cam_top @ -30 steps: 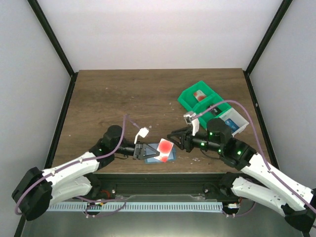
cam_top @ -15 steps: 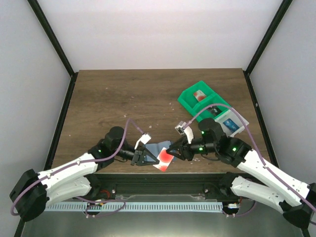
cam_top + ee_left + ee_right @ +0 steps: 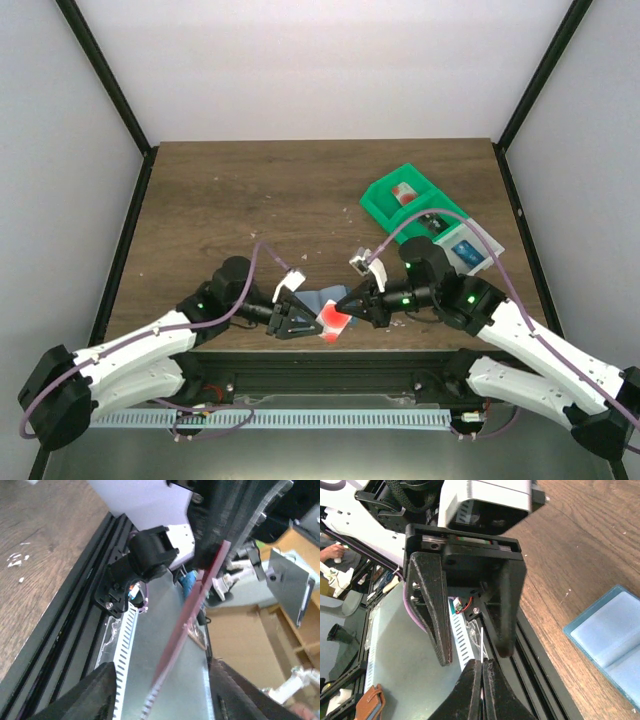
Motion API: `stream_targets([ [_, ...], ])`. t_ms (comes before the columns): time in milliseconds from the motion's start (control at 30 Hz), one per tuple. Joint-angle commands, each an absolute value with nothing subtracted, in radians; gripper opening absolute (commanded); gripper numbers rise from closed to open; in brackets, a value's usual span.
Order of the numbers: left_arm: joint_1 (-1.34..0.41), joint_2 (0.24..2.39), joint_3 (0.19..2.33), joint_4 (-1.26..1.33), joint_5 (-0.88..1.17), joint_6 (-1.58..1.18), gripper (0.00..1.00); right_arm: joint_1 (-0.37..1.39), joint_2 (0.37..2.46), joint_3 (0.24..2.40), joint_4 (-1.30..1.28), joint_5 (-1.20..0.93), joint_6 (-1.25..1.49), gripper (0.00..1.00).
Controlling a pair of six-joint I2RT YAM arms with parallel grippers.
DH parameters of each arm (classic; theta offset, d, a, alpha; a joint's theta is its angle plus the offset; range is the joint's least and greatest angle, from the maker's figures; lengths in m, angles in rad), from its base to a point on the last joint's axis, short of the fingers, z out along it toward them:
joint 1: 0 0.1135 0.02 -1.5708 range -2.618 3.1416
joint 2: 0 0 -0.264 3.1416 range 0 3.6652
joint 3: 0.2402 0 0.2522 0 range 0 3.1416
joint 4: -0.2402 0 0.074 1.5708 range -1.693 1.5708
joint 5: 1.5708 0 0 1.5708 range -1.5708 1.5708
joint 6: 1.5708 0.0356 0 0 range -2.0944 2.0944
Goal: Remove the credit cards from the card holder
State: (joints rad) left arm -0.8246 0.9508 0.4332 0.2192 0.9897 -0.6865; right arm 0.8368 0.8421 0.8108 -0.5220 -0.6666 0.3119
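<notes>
A pinkish-red credit card (image 3: 333,321) hangs over the table's front edge between the two grippers. My right gripper (image 3: 346,303) is shut on its far end; in the right wrist view the card (image 3: 482,636) shows as a thin white edge rising from the closed right gripper (image 3: 482,666). My left gripper (image 3: 299,322) is open with a finger on either side of the card, not touching it. The left wrist view shows the card (image 3: 192,615) edge-on, above the open left gripper (image 3: 161,672). The light-blue card holder (image 3: 314,298) lies flat on the table just behind, also the card holder (image 3: 611,636).
A green compartment bin (image 3: 404,194) and a white bin (image 3: 468,247) holding small items stand at the right rear. The black frame rail (image 3: 330,356) runs along the table's front edge, directly below the card.
The right gripper moved in from the right and shut on the red card. The left gripper, shut a moment ago, has opened. The card holder now lies on the table.
</notes>
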Motion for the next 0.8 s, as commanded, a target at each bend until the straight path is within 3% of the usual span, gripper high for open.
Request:
stream_targets([
  [0,-0.810,0.958,0.495,0.079,0.882,-0.630,0.62,0.830,0.823,0.818,-0.471,-0.639,0.345,0.01],
  [133,-0.719,0.926,0.515,0.019,0.800,-0.646,0.75,0.830,0.812,0.793,-0.430,-0.537,0.407,0.01],
  [200,-0.670,0.888,0.525,-0.030,0.723,-0.642,0.97,0.830,0.811,0.788,-0.421,-0.445,0.439,0.00],
  [233,-0.658,0.863,0.533,-0.067,0.668,-0.627,0.99,0.830,0.814,0.788,-0.413,-0.399,0.456,0.01],
  [500,-0.653,0.757,0.606,-0.291,0.323,-0.538,1.00,0.795,0.845,0.752,-0.249,-0.024,0.622,0.01],
  [767,-0.653,0.620,0.594,-0.300,0.281,-0.477,1.00,0.530,0.936,0.710,-0.045,-0.001,0.754,0.01],
])
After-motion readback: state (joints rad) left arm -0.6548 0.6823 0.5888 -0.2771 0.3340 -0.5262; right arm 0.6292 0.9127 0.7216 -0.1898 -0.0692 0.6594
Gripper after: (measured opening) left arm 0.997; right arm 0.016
